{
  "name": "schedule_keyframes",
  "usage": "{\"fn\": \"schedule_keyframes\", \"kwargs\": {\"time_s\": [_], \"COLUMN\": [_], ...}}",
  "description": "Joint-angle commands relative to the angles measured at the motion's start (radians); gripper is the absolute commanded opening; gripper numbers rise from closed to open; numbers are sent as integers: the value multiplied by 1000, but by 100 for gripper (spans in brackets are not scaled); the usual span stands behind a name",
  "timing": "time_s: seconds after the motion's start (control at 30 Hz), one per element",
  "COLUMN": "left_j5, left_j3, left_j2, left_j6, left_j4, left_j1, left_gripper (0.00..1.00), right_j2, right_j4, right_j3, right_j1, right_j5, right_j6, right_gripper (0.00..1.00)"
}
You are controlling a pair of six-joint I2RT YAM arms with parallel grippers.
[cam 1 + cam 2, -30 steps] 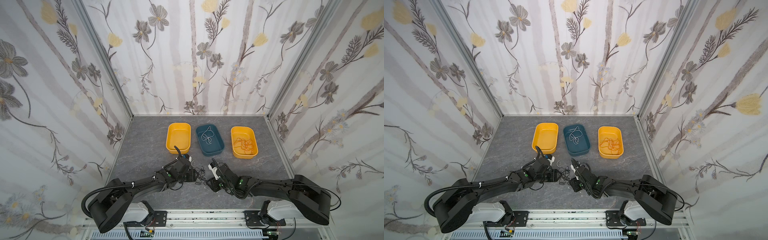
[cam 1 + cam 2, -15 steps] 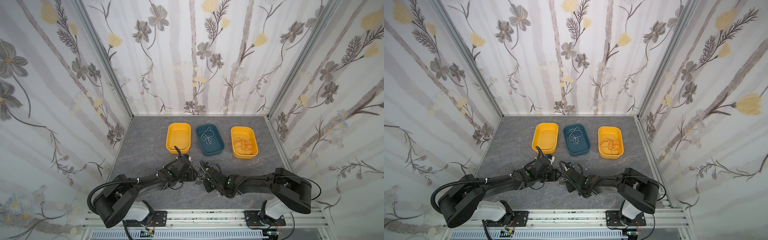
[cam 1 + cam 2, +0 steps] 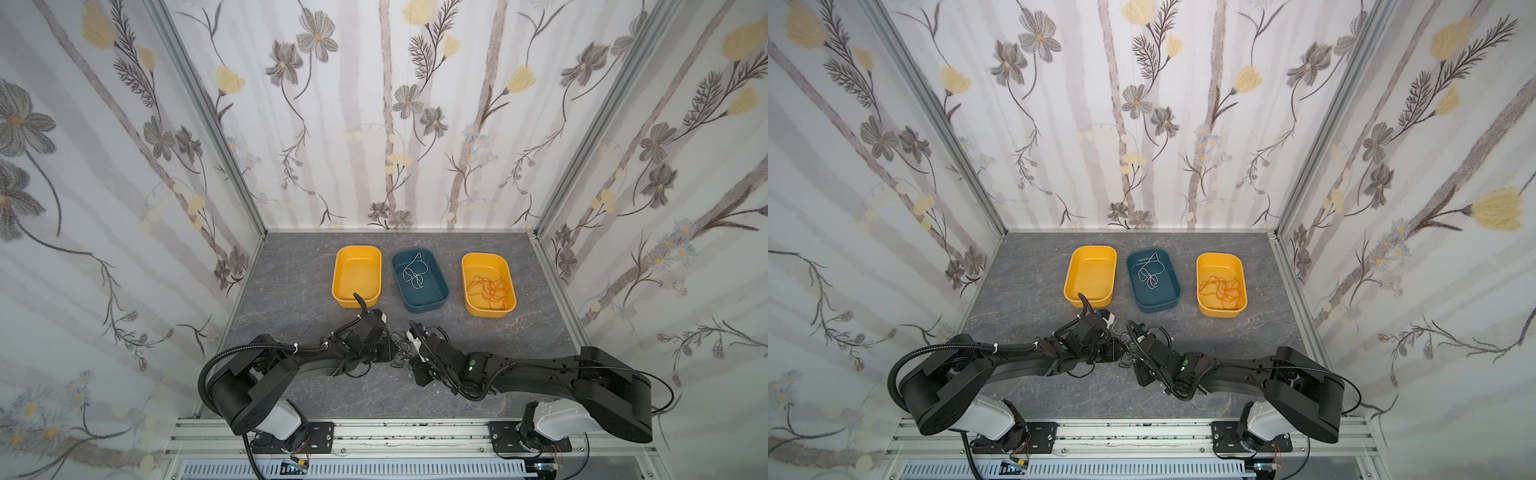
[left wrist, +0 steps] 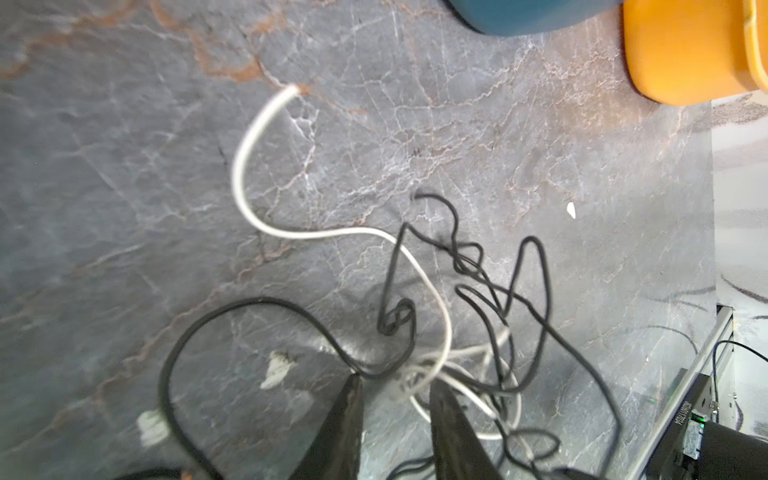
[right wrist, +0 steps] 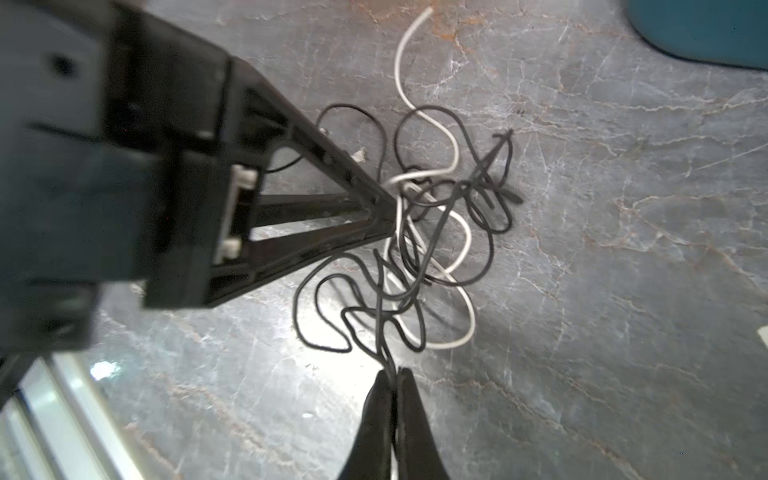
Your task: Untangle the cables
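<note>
Grey marbled tabletop point(image 3: 291, 291). A tangle point(image 3: 398, 354) of black and white cables lies near the front edge, about midway across. It sits between the two gripper tips and shows in both top views.

Left gripper point(image 4: 397, 384): fingers apart, low over the tangle. Several strands of the loose white cable point(image 4: 236, 174) run through the gap, which is wider than any one strand. That cable's free end curls out over bare tabletop, reaching toward the teal tray point(image 3: 428, 305).

Right gripper point(image 5: 394, 376): fingers together, clamped on a strand of the black cable point(image 5: 386, 353) at the edge of the tangle. The strand runs from the pinch straight into the knot. Black loops cross over and under the white. Cannot tell whether the black is one cable or several.

Three trays stand in a row nearer the back edge, well apart from the tangle.
- Toward the left edge: left yellow tray point(image 3: 358, 248), with the left arm's wrist just in front of it.
- Middle: teal tray, holding a looped white cable point(image 3: 415, 270).
- Toward the right edge: right yellow tray point(image 3: 490, 312), holding a bunched orange cable point(image 3: 490, 289).
</note>
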Motion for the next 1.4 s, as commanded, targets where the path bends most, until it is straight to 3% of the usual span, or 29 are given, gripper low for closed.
{"fn": "schedule_keyframes", "kwargs": {"time_s": [0.0,0.17,0.47,0.7,0.93,1.07,1.37], "left_j5": [-7,-21,-53,-83,-139,-162,-212], "left_j3": [0,-6,-17,-28,-72,-108,-118], "left_j2": [12,4,-54,-128,-262,-359,-418], "left_j6": [-13,-14,-11,-2,2,-24,-76], "left_j4": [4,-5,-53,-119,-217,-287,-421], "left_j1": [5,14,25,35,65,107,193], "left_gripper": [23,10,0,0,0,0,0], "right_j2": [-65,-207,-350,-258,-203,-212,-315], "right_j4": [12,-17,-35,19,12,-22,-58], "right_j3": [-13,-43,-129,-164,-165,-175,-245], "right_j1": [-1,-16,-119,-139,-166,-218,-390], "right_j5": [-2,10,-14,-43,27,67,81], "right_j6": [-22,-38,-36,-11,39,80,155], "right_gripper": [7,7,11,9,6,5,3]}}
